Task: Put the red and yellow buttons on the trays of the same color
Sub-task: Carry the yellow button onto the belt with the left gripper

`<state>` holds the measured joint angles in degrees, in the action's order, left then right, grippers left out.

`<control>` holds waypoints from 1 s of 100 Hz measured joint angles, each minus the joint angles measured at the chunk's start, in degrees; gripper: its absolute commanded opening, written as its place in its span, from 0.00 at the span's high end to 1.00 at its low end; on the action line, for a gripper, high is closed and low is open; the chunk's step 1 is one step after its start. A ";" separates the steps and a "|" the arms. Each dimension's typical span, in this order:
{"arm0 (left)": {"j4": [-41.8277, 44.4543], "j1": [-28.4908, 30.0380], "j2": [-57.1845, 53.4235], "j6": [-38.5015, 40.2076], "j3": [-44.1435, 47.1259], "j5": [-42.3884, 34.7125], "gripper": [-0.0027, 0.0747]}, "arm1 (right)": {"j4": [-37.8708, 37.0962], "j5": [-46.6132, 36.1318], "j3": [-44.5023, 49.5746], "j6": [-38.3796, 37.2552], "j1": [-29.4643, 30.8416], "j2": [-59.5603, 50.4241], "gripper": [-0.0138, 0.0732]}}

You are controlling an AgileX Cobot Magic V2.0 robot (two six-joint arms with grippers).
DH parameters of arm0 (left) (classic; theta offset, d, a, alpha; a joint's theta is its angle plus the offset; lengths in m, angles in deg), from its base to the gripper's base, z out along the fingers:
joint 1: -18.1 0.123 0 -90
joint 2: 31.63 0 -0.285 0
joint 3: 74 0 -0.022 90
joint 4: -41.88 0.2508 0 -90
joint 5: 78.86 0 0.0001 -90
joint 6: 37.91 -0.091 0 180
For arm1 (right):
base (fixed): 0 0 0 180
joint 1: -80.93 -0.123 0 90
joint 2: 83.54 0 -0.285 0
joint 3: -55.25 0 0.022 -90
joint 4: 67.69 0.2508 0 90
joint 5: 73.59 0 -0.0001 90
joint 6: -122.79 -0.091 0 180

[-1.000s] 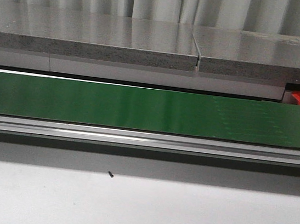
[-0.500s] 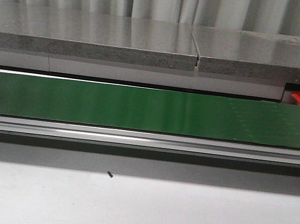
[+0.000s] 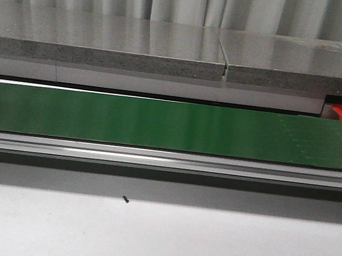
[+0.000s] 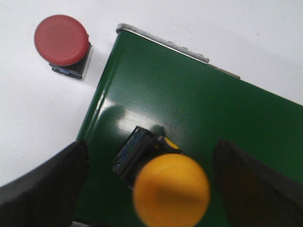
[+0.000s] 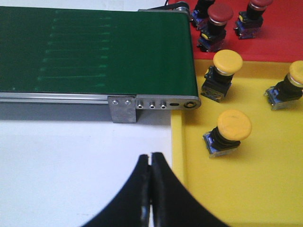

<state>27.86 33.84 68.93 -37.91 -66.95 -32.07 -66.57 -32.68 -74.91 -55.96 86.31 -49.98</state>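
between the spread fingers of the left claw [image 4: 147, 189], wide open and gripping nothing, a yellow button [image 4: 163, 182] lies on the green conveyor belt [image 4: 189, 109]; a red button [image 4: 63, 43] sits on the white tabletop [image 4: 28, 113] at its ten o'clock. right claw [image 5: 151, 189] closed, empty, beside the yellow tray [image 5: 265, 189].

A long green belt [image 3: 159, 123] ran across the white bench [image 3: 206, 246]. A tiny black speck [image 3: 125, 200] lay on the bench, near the belt's metal rail [image 3: 166, 161].

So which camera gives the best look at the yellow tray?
The right wrist view: the yellow tray fills its corner, holding three yellow buttons. The front view shows the green belt and a bit of the red tray; the left wrist view shows no tray.
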 measured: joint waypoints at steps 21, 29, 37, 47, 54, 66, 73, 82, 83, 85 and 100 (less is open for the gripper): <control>0.00 0.00 -2.95 0.00 0.00 -2.76 0.25 | 0.00 0.00 0.00 0.00 0.00 0.00 0.95; 0.00 0.00 -4.11 0.00 -0.12 -3.70 0.25 | 0.00 0.00 0.00 0.00 0.00 0.00 0.95; -0.08 0.13 -4.52 1.45 -0.72 -4.31 0.25 | 0.00 0.00 0.00 0.00 0.00 0.00 0.95; -0.33 1.32 -4.52 4.14 -0.86 -4.96 0.25 | 0.00 0.00 0.00 0.00 0.00 0.00 0.95; -0.33 2.65 -4.12 5.92 -0.95 -5.08 0.25 | 0.00 0.00 0.00 0.00 0.00 0.00 0.95; -0.33 5.27 -2.25 7.10 -1.20 -5.20 0.25 | 0.00 0.00 0.00 0.00 0.00 0.00 0.95; -0.33 6.56 -0.72 7.34 -1.44 -5.29 0.25 | 0.00 0.00 0.00 0.00 0.00 0.00 0.95; -0.59 7.93 1.76 7.38 -2.09 -5.29 0.25 | 0.00 0.00 0.00 0.00 0.00 0.00 0.95; -0.57 8.06 1.97 7.38 -2.07 -5.29 0.25 | 0.00 0.00 0.00 0.00 0.00 0.00 0.95; -0.73 8.42 2.61 7.38 -2.40 -5.29 0.25 | 0.00 0.00 0.00 0.00 0.00 0.00 0.95; -2.37 9.63 7.45 7.38 -4.51 -5.18 0.25 | 0.00 0.00 0.00 0.00 0.00 0.00 0.95</control>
<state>25.49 43.47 76.38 -30.53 -71.46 -37.25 -66.57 -32.68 -74.91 -55.96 86.31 -49.98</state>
